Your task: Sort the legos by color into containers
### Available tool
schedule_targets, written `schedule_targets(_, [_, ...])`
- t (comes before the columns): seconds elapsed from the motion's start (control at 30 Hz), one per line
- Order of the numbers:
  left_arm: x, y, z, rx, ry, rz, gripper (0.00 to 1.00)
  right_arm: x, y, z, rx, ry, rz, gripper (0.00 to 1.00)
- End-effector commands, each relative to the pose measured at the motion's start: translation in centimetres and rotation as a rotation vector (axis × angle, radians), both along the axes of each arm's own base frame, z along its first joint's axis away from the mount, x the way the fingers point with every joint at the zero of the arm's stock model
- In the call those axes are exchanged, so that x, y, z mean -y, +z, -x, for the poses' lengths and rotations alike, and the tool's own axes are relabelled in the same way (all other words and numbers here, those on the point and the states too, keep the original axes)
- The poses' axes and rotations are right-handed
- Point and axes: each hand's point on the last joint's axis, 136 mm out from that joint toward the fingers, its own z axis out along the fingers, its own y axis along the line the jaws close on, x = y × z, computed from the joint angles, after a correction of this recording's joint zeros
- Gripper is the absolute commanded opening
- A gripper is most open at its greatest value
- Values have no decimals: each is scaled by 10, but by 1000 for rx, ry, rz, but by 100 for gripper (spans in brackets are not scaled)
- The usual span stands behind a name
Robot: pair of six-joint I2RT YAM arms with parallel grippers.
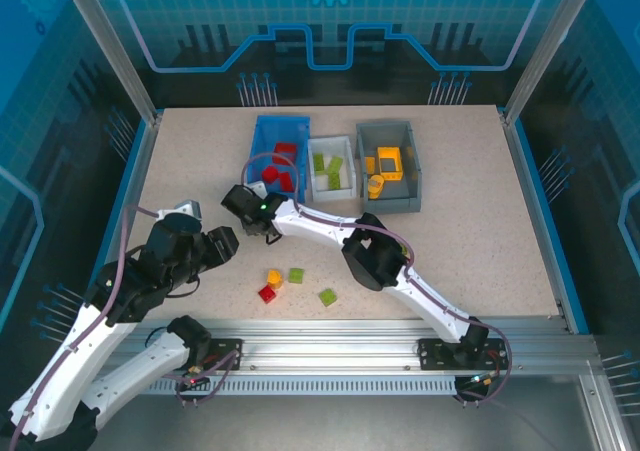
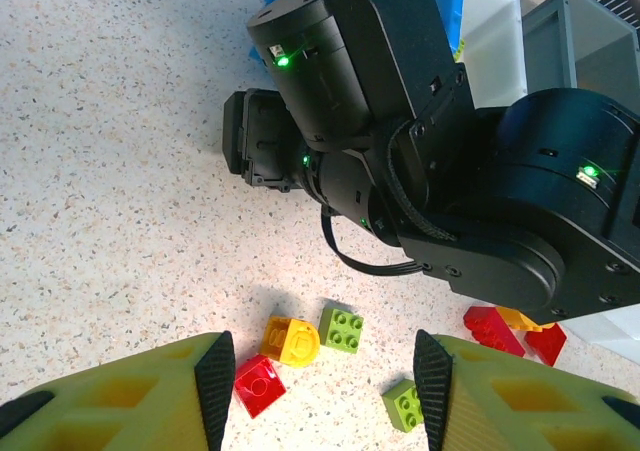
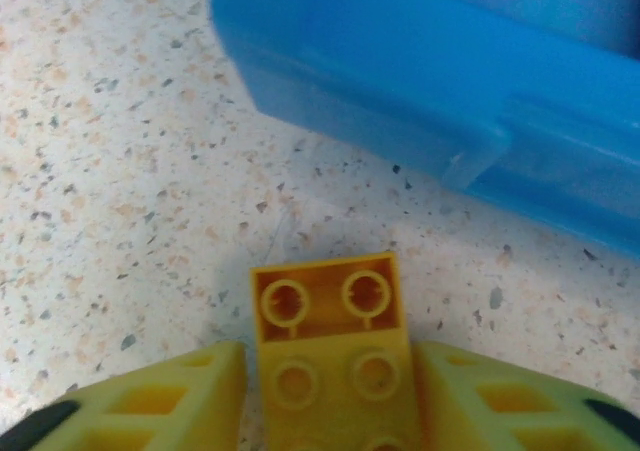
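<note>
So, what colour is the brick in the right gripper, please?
The brick is yellow-orange; the right wrist view shows it best.

Table [image 1: 470, 231]: speckled stone-look top, matt. Blue bin [image 3: 420, 61], 12 o'clock: smooth, semi-glossy plastic. Yellow brick [image 3: 330, 341]: glossy plastic. Right arm shell [image 2: 520, 221]: white plastic, satin sheen. Rail [image 1: 330, 333], 6 o'clock: brushed metal.

Left tool [image 2: 323, 376] agape, right tool [image 3: 330, 366] closing on yellow brick [image 3: 328, 306], right arm outstretched

Orange lego [image 3: 330, 346] beside blue bin [image 3: 400, 71]
</note>
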Motion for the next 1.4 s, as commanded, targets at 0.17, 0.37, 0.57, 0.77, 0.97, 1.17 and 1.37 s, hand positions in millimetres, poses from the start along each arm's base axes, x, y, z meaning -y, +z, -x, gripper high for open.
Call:
schedule_targets(0.17, [5, 3, 0, 15, -20, 24, 54, 9, 43, 7, 75, 23, 16, 29])
schedule_targets(0.37, [44, 27, -16, 66, -153, 137, 54, 56, 137, 29, 206, 22, -87, 29])
schedule_targets(0.57, [113, 53, -54, 60, -332, 260, 53, 178, 167, 28, 212, -94, -58, 30])
schedule_targets(0.77, [192, 65, -86, 106, -473, 269, 53, 298, 145, 2, 107, -304, 20, 31])
schedule_targets(0.97, [261, 55, -96, 117, -566, 215, 52, 353, 106, -30, -34, -447, 59, 31])
schedule_targets(1.17, [288, 34, -92, 87, -595, 170, 52, 364, 71, -51, -124, -499, 81, 34])
schedule_targets(1.37, [284, 13, -84, 40, -597, 134, 53, 364, 60, -60, -149, -522, 90, 52])
